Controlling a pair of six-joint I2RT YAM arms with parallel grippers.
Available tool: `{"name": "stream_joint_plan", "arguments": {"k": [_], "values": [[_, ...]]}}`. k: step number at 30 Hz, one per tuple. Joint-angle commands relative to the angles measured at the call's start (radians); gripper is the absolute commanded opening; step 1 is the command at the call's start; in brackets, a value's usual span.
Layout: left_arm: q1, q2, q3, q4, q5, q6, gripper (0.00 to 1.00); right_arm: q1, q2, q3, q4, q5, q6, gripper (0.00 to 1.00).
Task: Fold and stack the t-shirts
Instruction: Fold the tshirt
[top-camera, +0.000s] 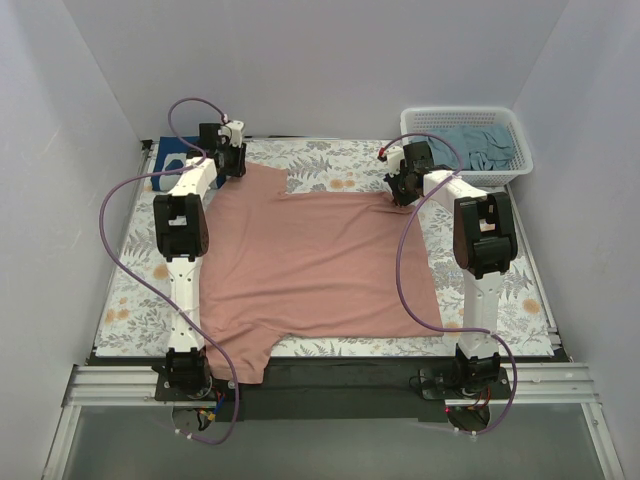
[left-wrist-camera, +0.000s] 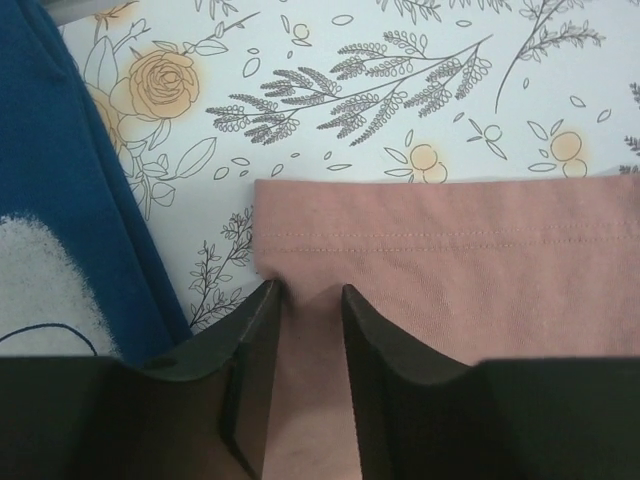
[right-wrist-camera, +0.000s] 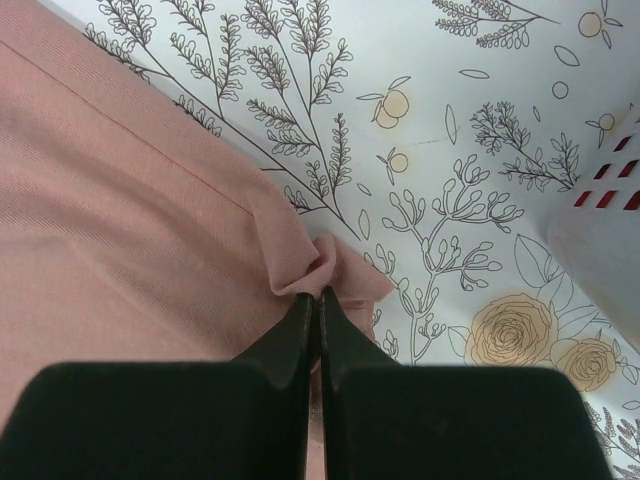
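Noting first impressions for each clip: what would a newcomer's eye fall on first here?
The dusty-pink t-shirt lies spread flat over the floral table cloth, filling the table's middle. At its far edge, the right pincer is shut on a bunched corner, while the left pincer is open astride the other corner. A white basket holding a grey-teal shirt sits at the far right corner.

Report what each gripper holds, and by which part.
The right gripper is shut on the pink t-shirt, pinching a bunched corner of its hem. The left gripper holds nothing: its jaws stand apart over another hemmed corner.
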Motion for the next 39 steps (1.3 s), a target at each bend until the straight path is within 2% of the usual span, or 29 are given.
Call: {"name": "stream_joint_plan", "arguments": {"k": [1, 3, 7, 10, 12, 13, 15, 31, 33, 34, 39], "values": [[-0.014, 0.035, 0.010, -0.079, 0.039, -0.007, 0.28, 0.002, -0.015, 0.001, -0.087, 0.003, -0.015, 0.01], [-0.018, 0.036, 0.012, -0.088, 0.036, 0.000, 0.19, 0.003, -0.014, 0.005, -0.087, -0.003, -0.014, 0.01], [-0.018, 0.036, 0.023, -0.088, 0.020, 0.008, 0.18, 0.006, -0.012, 0.007, -0.085, -0.011, -0.009, 0.01], [-0.018, 0.033, 0.047, -0.091, 0.001, 0.012, 0.27, 0.004, -0.011, 0.010, -0.085, -0.009, -0.009, 0.01], [-0.016, 0.018, 0.047, -0.093, -0.007, 0.020, 0.28, 0.004, -0.011, 0.008, -0.085, -0.006, -0.009, 0.01], [-0.016, 0.012, 0.047, -0.093, -0.022, 0.019, 0.44, 0.004, -0.011, 0.010, -0.087, -0.006, -0.009, 0.01], [-0.014, -0.014, 0.049, -0.088, -0.049, 0.008, 0.51, 0.004, -0.011, 0.008, -0.085, -0.006, -0.009, 0.01], [-0.002, -0.163, -0.071, -0.122, -0.049, -0.014, 0.54, 0.004, -0.009, 0.025, -0.087, -0.002, -0.009, 0.01], [-0.002, -0.180, -0.080, -0.111, -0.052, -0.015, 0.58, 0.004, -0.012, 0.019, -0.087, -0.003, -0.009, 0.01], [-0.002, -0.191, -0.098, -0.100, -0.055, -0.017, 0.66, 0.004, -0.012, 0.019, -0.087, -0.003, -0.011, 0.01], [-0.002, -0.225, -0.095, -0.063, -0.049, -0.027, 0.71, 0.004, -0.011, 0.014, -0.085, -0.002, -0.011, 0.01]]}}
